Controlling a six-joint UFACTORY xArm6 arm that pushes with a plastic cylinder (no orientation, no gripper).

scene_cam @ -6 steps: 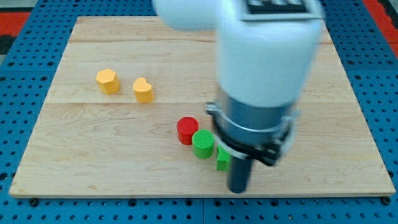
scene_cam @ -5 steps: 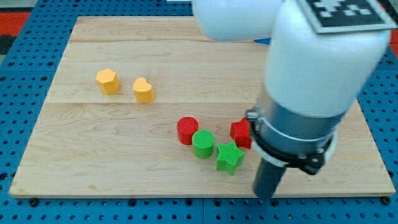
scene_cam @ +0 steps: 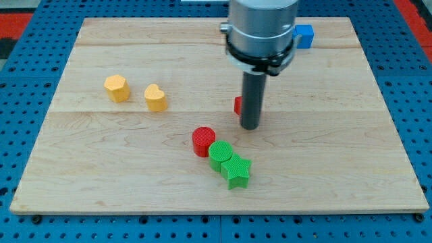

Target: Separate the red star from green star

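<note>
Standing at centre frame, my tip [scene_cam: 250, 126] touches a mostly hidden red block [scene_cam: 238, 105]. No claw shows, so its state cannot be told. Lower down, the green star [scene_cam: 236, 171] touches a green cylinder [scene_cam: 219, 154].

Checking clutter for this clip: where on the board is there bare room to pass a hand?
Free: the view's right of my tip, below the blue block; the bottom left under the yellow blocks. Crowded: red cylinder, green cylinder, green star together; red star behind the rod.
</note>
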